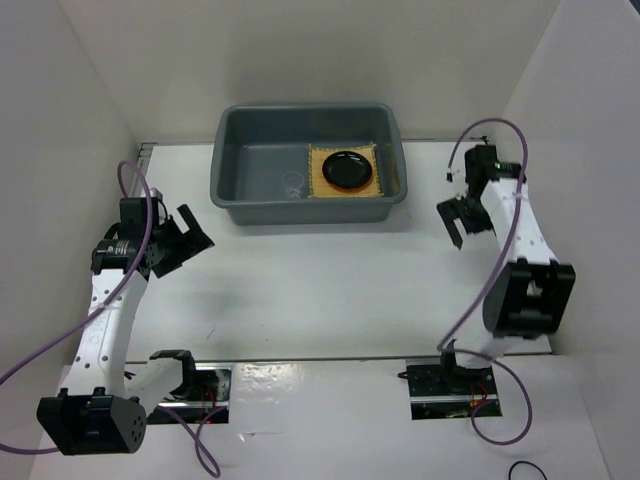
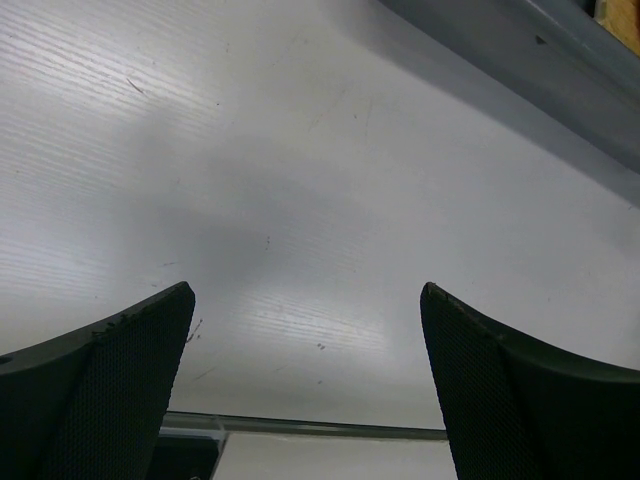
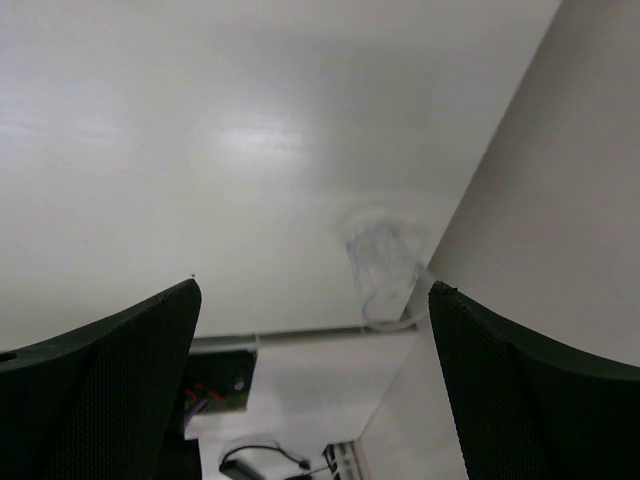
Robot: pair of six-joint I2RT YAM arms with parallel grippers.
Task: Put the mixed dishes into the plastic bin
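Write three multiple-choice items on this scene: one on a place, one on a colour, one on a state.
1. Where is the black plate?
A. on the bare table
B. on the woven mat inside the bin
C. leaning on the back wall

2. What colour is the bin?
A. grey
B. red
C. white

3. How does the left hand stand?
A. shut tight
B. open and empty
C. shut on the plate

Answers:
1 B, the top view shows the plate lying on the mat in the bin.
2 A, its walls and rim are grey.
3 B, the left wrist view shows its fingers wide apart with nothing between them.
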